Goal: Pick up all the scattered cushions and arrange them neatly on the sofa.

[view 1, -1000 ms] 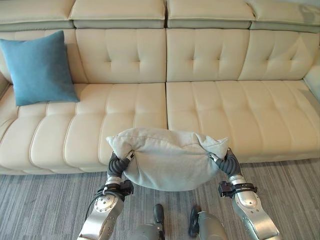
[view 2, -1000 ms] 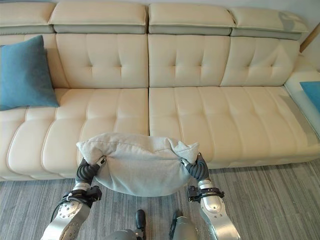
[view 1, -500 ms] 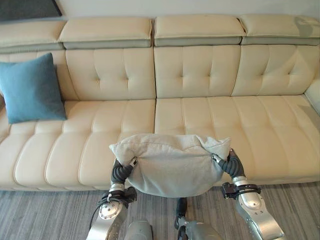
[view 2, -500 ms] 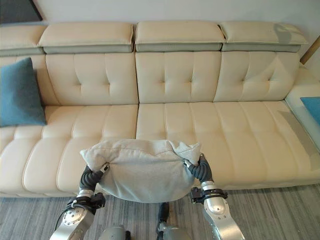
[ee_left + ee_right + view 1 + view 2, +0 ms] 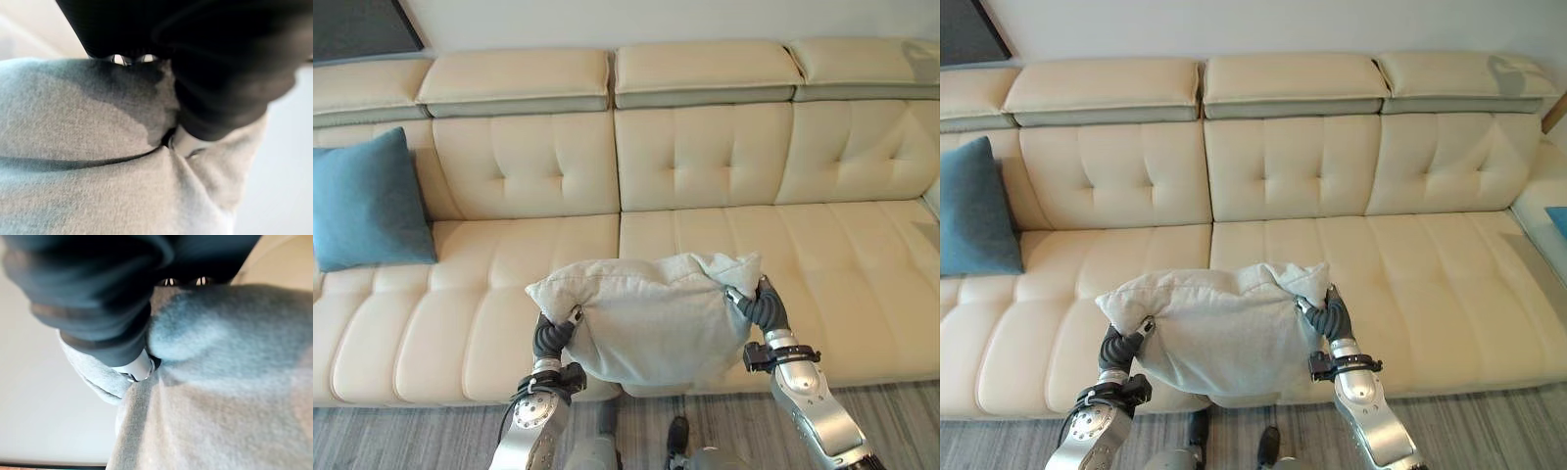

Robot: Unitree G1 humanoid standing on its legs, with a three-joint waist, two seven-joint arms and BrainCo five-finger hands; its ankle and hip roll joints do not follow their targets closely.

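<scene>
Both arms were silver-grey metal with rounded forearm shells, rising from the lower part of the frame. The left hand (image 5: 551, 338) and right hand (image 5: 762, 305) wore dark ribbed covers, with black collars at the wrists

Before us, one long cream sofa (image 5: 509, 284) of tufted leather, spanning the width of our head views; backrest in buttoned panels, each topped by a padded headrest with a grey-green band beneath; seat in two broad sections meeting at a seam near the middle, each ribbed front to back; at our far right the seat ends at an armrest. On the seat at our left end, one blue cushion (image 5: 367, 201), standing upright and leaning against the backrest, its lower edge on the seat. Beneath the sofa's front edge, a grey striped carpet (image 5: 401, 436); the sofa rests on it.
</scene>
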